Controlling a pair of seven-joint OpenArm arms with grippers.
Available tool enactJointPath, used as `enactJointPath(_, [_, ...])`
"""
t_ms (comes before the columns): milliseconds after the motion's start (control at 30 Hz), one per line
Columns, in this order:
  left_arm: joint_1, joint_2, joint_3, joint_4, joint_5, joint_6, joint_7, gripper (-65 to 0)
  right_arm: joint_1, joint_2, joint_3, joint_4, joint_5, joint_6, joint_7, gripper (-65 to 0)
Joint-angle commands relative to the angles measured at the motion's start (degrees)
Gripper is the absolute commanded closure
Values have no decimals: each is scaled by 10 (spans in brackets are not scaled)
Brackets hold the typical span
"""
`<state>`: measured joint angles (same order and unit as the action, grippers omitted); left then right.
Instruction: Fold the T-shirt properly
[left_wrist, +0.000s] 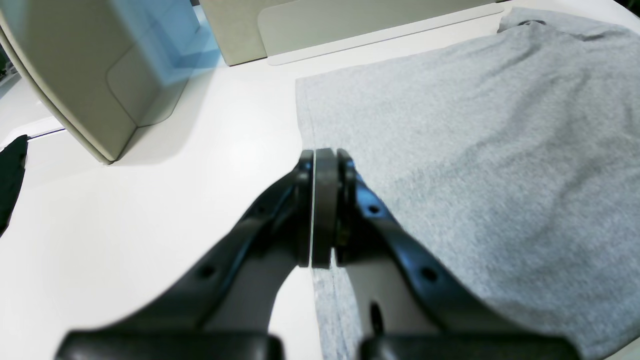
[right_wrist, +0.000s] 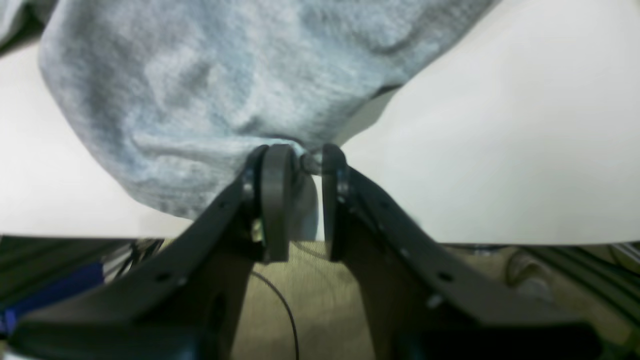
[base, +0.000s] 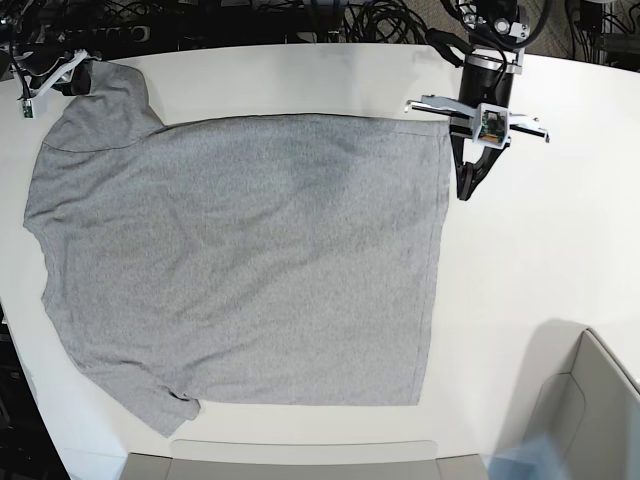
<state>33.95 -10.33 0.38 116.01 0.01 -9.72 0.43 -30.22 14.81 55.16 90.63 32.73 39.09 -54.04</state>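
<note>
The heather-grey T-shirt (base: 240, 260) lies spread flat on the white table (base: 540, 260), plain side up, its hem toward the right of the base view. My left gripper (base: 463, 192) points down just outside the hem's far corner. In the left wrist view it (left_wrist: 320, 152) is shut, pads pressed together, with the shirt's edge (left_wrist: 450, 150) running beside and beneath it. My right gripper (base: 82, 78) is at the far left sleeve. Seen from the right wrist, its jaws (right_wrist: 302, 155) stand a little apart, with bunched sleeve cloth (right_wrist: 225, 90) at the tips and some cloth in the gap.
A beige box (base: 590, 400) stands at the near right corner, also large in the left wrist view (left_wrist: 90, 85). A flat grey board (base: 300, 458) lies along the near edge. Cables (base: 250, 15) crowd the far side. The table edge (right_wrist: 500, 242) runs just under my right gripper.
</note>
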Motion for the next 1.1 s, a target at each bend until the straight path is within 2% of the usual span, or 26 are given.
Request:
enactJointPath(0, [1, -1, -1, 10, -1, 3, -14, -1, -4, 19, 10, -2, 1, 9, 5, -108])
enactJointPath(167, [9, -1, 3, 10, -1, 4, -13, -8, 5, 24, 55, -26, 1, 9, 5, -108])
enactJointPath(267, [10, -1, 19, 10, 0, 4, -13, -59, 5, 24, 56, -15, 1, 9, 5, -108])
enactJointPath(333, [11, -2, 32, 10, 0, 4, -13, -87, 1, 23, 58, 32, 1, 9, 14, -107])
enactJointPath(433, [20, -4, 46, 11, 0, 3, -13, -74, -2, 15, 85, 139, -6, 9, 42, -106])
enactJointPath(567, [17, -4, 59, 11, 0, 3, -13, -65, 39, 5, 102, 285, -82, 9, 44, -106])
enactJointPath(633, [16, 0, 69, 11, 0, 3, -13, -65, 58, 28, 91, 278, -111, 9, 51, -106])
enactJointPath(667, [13, 0, 78, 11, 0, 4, -13, -65, 71, 57, 75, 279, -132, 9, 54, -106])
enactJointPath(733, [3, -1, 88, 11, 0, 4, -13, -65, 82, 76, 50, 280, -167, 9, 55, -106])
enactJointPath(800, [-2, 0, 92, 11, 0, 4, -13, -65, 102, 108, 26, 281, -212, 9, 63, -106])
enactJointPath(900, [-6, 0, 97, 10, 1, 4, -13, -65, 163, 132, -83, 280, -326, 9, 56, -106])
enactJointPath(1000, [-20, -2, 98, 10, 2, 4, -13, -65, 231, 129, -243, 270, -489, -66, 42, -107])
enactJointPath(1067, [-23, -1, 99, 10, 3, 4, -6, -65, 263, 128, -350, 255, -569, -126, 40, -107])
